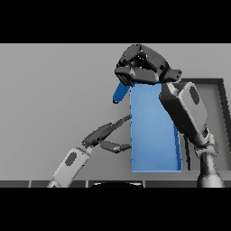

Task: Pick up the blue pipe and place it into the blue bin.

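blue pipe point(119, 93) hangs tilted from the right hand point(140, 65), fingers curled round its top, at the blue bin point(153, 131) far-left corner. let go here, i'd guess it tips onto the worktop point(54, 90). left hand point(106, 135) waits relaxed beside the bin.

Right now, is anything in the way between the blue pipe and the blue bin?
Nothing visible is. The right hand has its fingers curled round the blue pipe, holding it at the far left corner of the blue bin. The left hand rests open by the bin's left wall, not beneath the pipe.
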Robot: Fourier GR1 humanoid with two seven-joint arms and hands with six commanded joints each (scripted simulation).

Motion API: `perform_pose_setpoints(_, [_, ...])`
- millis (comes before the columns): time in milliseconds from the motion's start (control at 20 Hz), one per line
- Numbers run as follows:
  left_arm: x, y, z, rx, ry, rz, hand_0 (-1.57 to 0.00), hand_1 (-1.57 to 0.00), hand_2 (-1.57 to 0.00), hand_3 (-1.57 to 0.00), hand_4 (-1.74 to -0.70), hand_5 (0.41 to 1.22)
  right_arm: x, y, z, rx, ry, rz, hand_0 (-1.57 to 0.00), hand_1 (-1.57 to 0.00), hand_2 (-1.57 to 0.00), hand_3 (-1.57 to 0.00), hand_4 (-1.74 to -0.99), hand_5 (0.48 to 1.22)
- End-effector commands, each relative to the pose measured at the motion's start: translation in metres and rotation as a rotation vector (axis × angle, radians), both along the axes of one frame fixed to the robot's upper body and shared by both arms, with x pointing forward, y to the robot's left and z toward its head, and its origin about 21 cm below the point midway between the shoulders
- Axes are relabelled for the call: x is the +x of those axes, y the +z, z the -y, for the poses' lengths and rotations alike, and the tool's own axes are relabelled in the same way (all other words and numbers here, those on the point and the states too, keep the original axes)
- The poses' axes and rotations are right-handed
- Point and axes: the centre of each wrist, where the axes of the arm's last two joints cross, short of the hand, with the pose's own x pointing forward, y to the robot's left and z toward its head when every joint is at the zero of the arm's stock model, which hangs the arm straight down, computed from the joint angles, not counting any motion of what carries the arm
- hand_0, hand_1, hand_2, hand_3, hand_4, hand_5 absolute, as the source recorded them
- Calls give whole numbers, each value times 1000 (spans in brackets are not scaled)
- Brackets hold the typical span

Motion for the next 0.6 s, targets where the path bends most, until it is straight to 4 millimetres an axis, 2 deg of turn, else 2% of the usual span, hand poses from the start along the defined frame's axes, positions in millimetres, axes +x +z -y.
perform_pose_setpoints(0, [-1, -1, -2, -1, 7, 1, 0, 0, 0, 0, -899, 487, 9, 1, 7, -17, -51, -11, -1571, -1571, -1571, -1571, -1497, 1221])
perform_pose_setpoints(100, [0, -2, -3, 7, 6, -10, 0, 0, 1, 1, -890, 485, 28, -4, 23, -53, -156, -32, -1571, -1571, -1571, -1571, -1498, 1221])
perform_pose_setpoints(250, [0, 0, -7, -1, 6, -7, 1, 1, 1, 1, -886, 482, 52, -30, 44, -96, -268, -136, -1571, -1571, -1571, -1571, -1498, 1221])
perform_pose_setpoints(450, [2, 0, -9, 7, 17, -3, 1, 1, 1, 1, -878, 482, 71, -87, 79, -188, -424, -300, -1571, -1571, -1571, -1571, -1499, 1221])
perform_pose_setpoints(550, [3, 0, -8, 6, 20, 7, 1, 1, 1, 1, -873, 483, 71, -113, 91, -237, -483, -381, -1571, -1571, -1571, -1571, -1499, 1221])
